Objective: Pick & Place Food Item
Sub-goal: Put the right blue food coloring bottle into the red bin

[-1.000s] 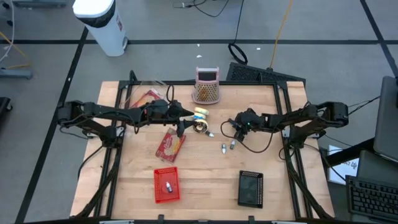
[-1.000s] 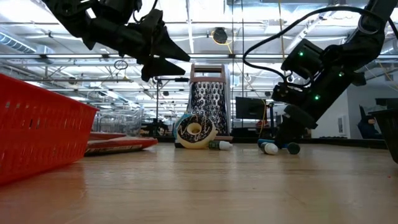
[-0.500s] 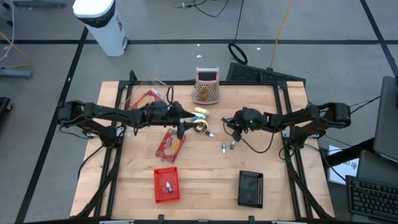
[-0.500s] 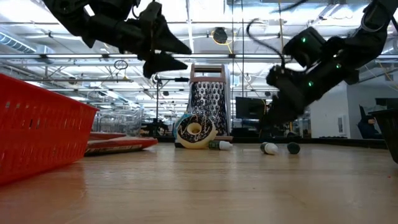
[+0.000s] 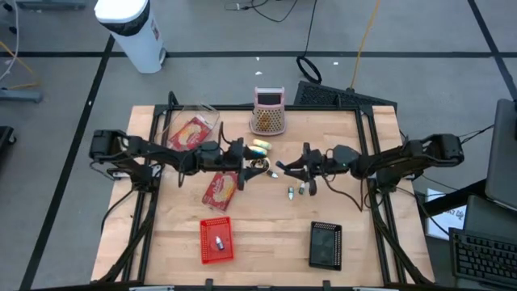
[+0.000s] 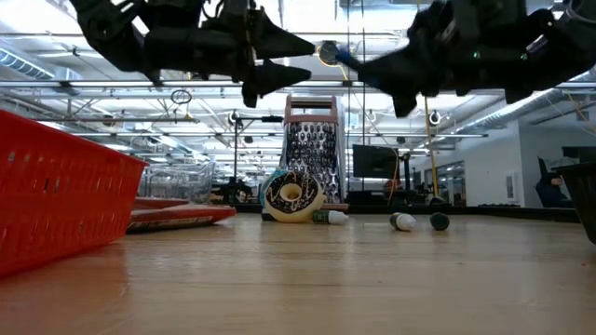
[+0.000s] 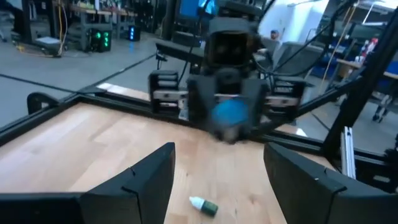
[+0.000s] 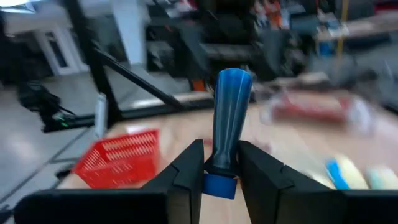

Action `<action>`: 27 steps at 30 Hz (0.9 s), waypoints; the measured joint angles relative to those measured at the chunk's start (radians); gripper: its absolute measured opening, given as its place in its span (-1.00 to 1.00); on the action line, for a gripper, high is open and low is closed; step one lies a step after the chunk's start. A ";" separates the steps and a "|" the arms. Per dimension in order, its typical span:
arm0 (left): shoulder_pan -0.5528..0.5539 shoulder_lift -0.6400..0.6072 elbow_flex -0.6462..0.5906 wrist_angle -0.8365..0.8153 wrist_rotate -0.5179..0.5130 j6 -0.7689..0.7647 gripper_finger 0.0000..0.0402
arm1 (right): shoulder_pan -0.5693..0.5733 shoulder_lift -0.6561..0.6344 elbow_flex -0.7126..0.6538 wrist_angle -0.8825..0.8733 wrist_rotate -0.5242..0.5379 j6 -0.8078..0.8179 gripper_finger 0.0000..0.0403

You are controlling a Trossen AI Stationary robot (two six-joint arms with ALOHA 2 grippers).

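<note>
My right gripper [image 8: 221, 148] is shut on a blue tapered object [image 8: 230, 112] and hangs level above the middle of the table [image 5: 284, 168]. The object's rounded free end [image 7: 229, 113] points at my left gripper [image 7: 217, 180]. That one is open, level and holds nothing, just left of it [image 5: 246, 162]. Below them a donut [image 6: 291, 197] rests on the table by a grater [image 5: 268, 113]. A small bottle [image 7: 203, 206] lies on the wood under my left gripper. My right gripper pinches the blue object between its two fingers near its narrower end [image 8: 220, 167]. The fingers lie level and along the object. It sticks straight out past the fingertips [image 8: 194, 152] toward the table's left, lifted clear of the table.
Two small bottles [image 5: 296, 191] lie near the centre. A red snack pack [image 5: 220, 187] lies left of centre, with a red basket [image 5: 216, 240] and a black basket [image 5: 325, 245] near the front edge. A clear tub [image 5: 187, 129] is at the back left.
My right gripper has risen from the table beside the small bottles. It tipped from pointing down to level and swung toward the table's left with the blue object lifted clear. My left gripper has moved a little toward the table's right and levelled out.
</note>
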 joint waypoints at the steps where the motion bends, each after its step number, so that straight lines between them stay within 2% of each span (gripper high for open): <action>1: -0.001 0.019 0.006 0.020 -0.004 0.000 0.23 | 0.012 0.000 0.000 0.027 0.000 -0.008 -0.63; 5: -0.005 0.077 0.058 0.033 -0.004 -0.018 0.22 | 0.042 -0.001 0.000 0.092 0.012 -0.043 -0.66; 12: -0.039 0.159 0.196 0.030 0.036 0.040 0.22 | 0.050 0.000 0.000 0.085 0.056 -0.060 -0.64; 16: -0.050 0.169 0.237 0.013 0.037 0.103 0.22 | 0.050 0.000 0.000 0.084 0.055 -0.059 -0.65; 21: -0.042 0.169 0.250 -0.026 0.027 0.111 0.21 | 0.050 0.000 0.000 0.076 0.055 -0.058 -0.63; 24: -0.036 0.169 0.250 -0.050 0.026 0.090 0.13 | 0.050 0.000 0.000 0.075 0.055 -0.059 -0.63; 27: -0.033 0.169 0.250 -0.078 0.026 0.078 -0.04 | 0.049 0.000 0.000 0.075 0.053 -0.060 -0.65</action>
